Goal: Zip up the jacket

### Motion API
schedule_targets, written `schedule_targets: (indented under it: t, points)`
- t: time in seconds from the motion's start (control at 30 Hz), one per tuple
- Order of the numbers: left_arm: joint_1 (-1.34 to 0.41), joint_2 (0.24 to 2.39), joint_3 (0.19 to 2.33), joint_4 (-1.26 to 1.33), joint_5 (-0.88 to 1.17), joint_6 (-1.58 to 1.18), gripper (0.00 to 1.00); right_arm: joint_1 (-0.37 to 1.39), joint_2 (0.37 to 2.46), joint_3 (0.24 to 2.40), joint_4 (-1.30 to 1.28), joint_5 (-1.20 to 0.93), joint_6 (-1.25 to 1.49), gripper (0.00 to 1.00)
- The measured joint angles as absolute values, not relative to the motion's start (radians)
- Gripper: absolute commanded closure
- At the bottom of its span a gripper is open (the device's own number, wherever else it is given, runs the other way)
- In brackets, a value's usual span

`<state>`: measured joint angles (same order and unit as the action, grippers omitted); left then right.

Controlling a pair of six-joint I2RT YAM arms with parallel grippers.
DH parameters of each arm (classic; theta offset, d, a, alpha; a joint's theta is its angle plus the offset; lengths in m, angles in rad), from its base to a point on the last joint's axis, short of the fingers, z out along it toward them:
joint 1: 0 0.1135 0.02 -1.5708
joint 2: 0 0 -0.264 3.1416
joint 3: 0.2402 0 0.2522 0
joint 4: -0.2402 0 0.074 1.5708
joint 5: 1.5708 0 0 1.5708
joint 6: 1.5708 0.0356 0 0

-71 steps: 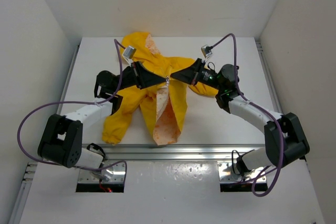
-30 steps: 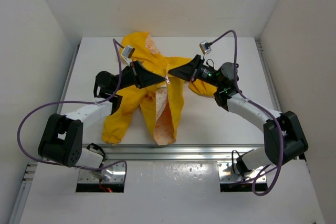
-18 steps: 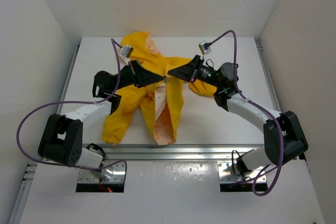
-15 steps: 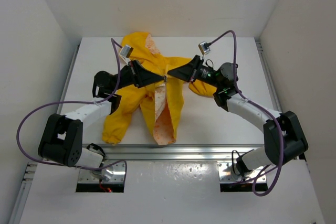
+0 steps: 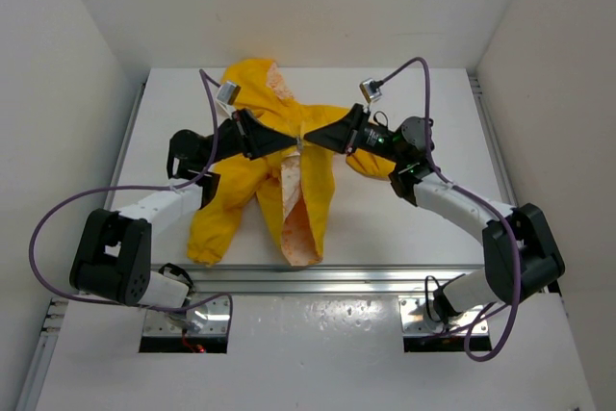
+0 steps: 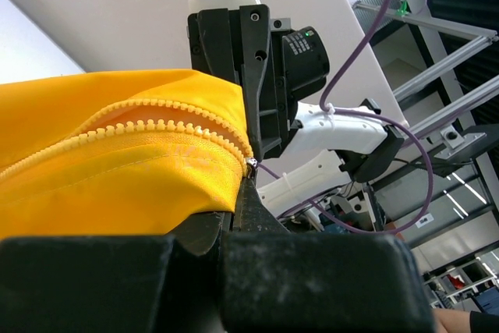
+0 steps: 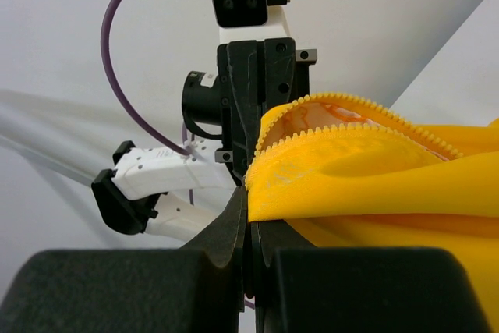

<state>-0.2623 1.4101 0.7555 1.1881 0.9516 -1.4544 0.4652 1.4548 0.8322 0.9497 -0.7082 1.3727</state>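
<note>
Yellow and crumpled, the jacket lies mid-way across the white tabletop, with its hood toward the far wall and one sleeve trailing toward the near edge. Its lower front gapes to show pale lining printed in orange. At the chest, the left hand and right hand meet tip to tip, each pinched tight on the jacket's fabric beside the toothed zip.

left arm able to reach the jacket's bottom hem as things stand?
Probably not yet: the left claw is shut on the jacket at its zipper edge, tip to tip with the right claw. Nothing covers the hem, so releasing should free the way.
</note>
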Motion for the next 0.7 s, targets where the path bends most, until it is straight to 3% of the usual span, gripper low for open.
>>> schedule_targets:
  t: [0.7]
  points:
    - [-0.234, 1.426, 0.809, 1.18, 1.044, -1.452, 1.0, 0.489, 1.425, 0.809, 0.934, -0.735, 1.232, 1.0]
